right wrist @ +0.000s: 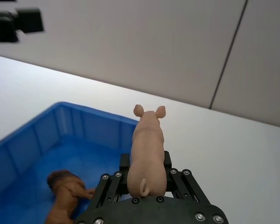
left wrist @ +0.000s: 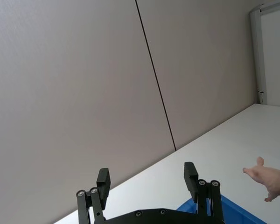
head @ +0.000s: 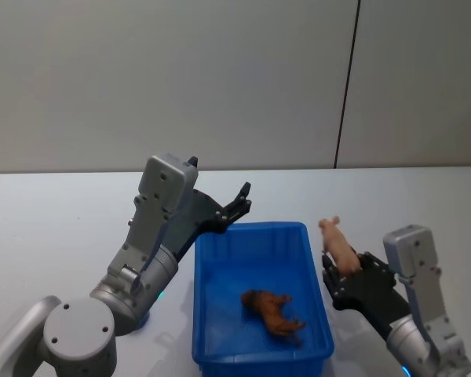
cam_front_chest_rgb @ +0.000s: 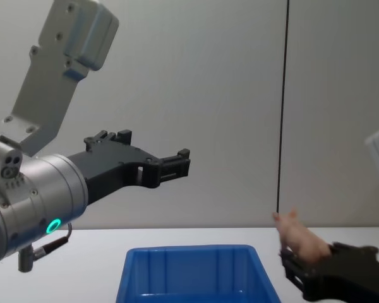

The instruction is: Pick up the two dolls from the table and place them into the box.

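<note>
Starting big: the counter (head: 47,220) is a plain white, matte, flat top running back to a grey panelled wall (head: 220,78). On it sits the box (head: 251,228), a bright blue rectangular plastic bin with ribbed inner walls and a rolled rim.

The left arm (head: 153,236) is bent up at the box's left side. It has a silver-grey metal housing, and a small green ring light (cam_front_chest_rgb: 53,225) shows on it in the chest view. Its forearm angles up and forward, so the left gripper (left wrist: 147,173) hangs in the air above the box's far left corner. Its black fingers (left wrist: 103,179) are spread wide with nothing between them.

The right arm (head: 416,275) comes in low on the right, with the same grey shell and black hand. The right gripper (right wrist: 146,161) sits just beside the box's right wall, off the counter, and it's pinching the pale pink doll (right wrist: 148,140) around its rear end. That one's a smooth little pig with small ears and a curly tail. Its head points up and away from the gripper, above rim height.

The reddish-brown doll (head: 273,309) is dog-like with a rougher texture. It's lying inside the box on the floor, toward the near right part.
</note>
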`<state>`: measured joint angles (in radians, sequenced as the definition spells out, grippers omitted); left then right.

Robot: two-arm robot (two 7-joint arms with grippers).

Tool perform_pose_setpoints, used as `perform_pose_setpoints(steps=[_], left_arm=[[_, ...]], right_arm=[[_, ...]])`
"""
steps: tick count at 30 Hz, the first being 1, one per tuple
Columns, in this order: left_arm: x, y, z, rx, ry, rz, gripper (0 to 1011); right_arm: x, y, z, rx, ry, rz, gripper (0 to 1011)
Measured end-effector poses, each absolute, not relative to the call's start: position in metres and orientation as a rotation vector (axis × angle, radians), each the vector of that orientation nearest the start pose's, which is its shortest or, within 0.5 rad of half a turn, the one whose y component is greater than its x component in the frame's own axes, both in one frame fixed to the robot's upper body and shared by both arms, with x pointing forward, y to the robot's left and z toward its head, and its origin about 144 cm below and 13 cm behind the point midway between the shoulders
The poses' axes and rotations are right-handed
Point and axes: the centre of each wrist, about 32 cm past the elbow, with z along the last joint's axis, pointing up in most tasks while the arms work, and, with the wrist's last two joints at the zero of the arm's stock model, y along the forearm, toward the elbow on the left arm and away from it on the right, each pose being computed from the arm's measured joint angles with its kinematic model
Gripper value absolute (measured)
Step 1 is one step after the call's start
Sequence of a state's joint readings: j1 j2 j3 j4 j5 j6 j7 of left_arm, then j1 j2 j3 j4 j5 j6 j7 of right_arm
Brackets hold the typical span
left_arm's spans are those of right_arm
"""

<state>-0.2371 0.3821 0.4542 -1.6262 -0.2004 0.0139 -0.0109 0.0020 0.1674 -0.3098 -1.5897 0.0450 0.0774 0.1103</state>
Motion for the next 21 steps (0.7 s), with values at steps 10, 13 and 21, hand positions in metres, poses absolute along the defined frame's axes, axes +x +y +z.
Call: perform_pose_setpoints(steps=[10,13,21], left_arm=[[0.492,0.198,1.204,0.061,-0.268,1.124,1001],[0.492,0.198,1.204,0.061,-0.268,1.124,1001],[0.492,0.198,1.204,0.061,-0.268,1.124,1001]], right_arm=[[0.454,-0.168,1.144,-0.121,-0.024,-1.023,369],[0.458,-0.165,1.143,-0.119,-0.013,-0.981,369],[0.472,-0.154,1.138,-0.132,0.036,-0.876,518]])
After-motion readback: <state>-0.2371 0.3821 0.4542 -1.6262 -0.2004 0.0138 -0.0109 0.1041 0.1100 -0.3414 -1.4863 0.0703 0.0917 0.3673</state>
